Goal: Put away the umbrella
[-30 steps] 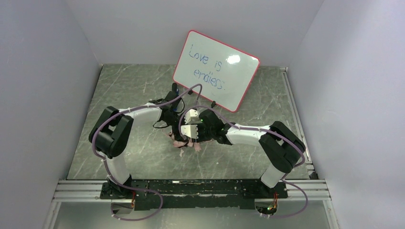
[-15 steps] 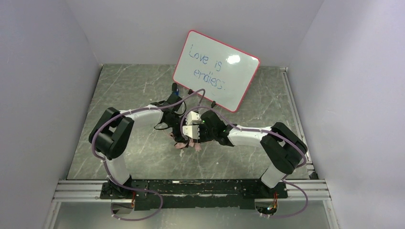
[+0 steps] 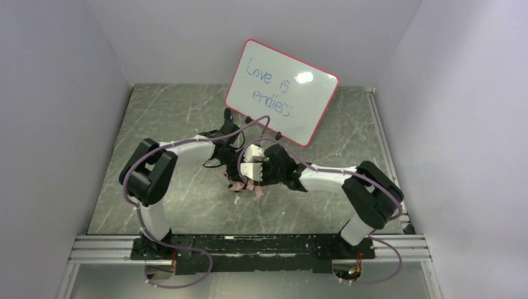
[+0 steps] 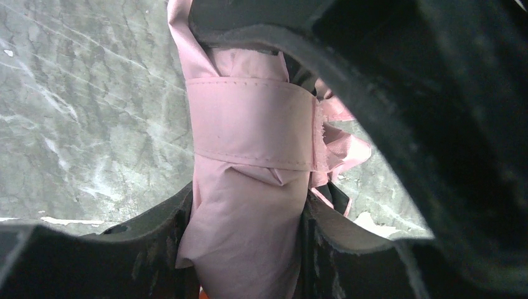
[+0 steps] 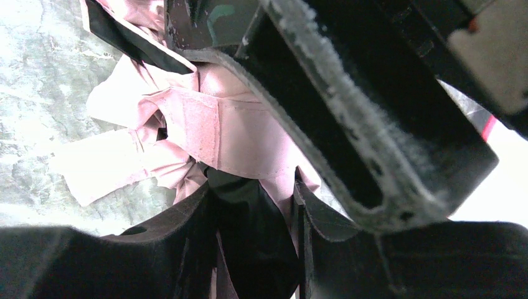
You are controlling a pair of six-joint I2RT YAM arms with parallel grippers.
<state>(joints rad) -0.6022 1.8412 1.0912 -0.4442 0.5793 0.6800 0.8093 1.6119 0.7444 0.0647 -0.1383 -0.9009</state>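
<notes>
The umbrella [image 3: 246, 185] is a folded pale pink bundle at the middle of the table, under both grippers. In the left wrist view the umbrella [image 4: 249, 187] runs upright between my jaws, with its pink strap [image 4: 249, 121] wrapped round it. My left gripper [image 4: 246, 243] is shut on it, both pads pressed into the fabric. My right gripper [image 5: 255, 237] is shut on the umbrella [image 5: 230, 137] too, holding black and pink folds. From above, the left gripper [image 3: 232, 165] and the right gripper [image 3: 248, 179] meet over the bundle and hide most of it.
A red-framed whiteboard [image 3: 281, 90] with blue writing leans at the back, just behind the grippers. The grey marble table [image 3: 168, 118] is walled on three sides. A metal rail [image 3: 249, 246] carrying the arm bases runs along the near edge.
My left gripper's jaws have closed in onto the umbrella, and the left arm has barely moved. The right gripper has kept its hold and barely moved.
</notes>
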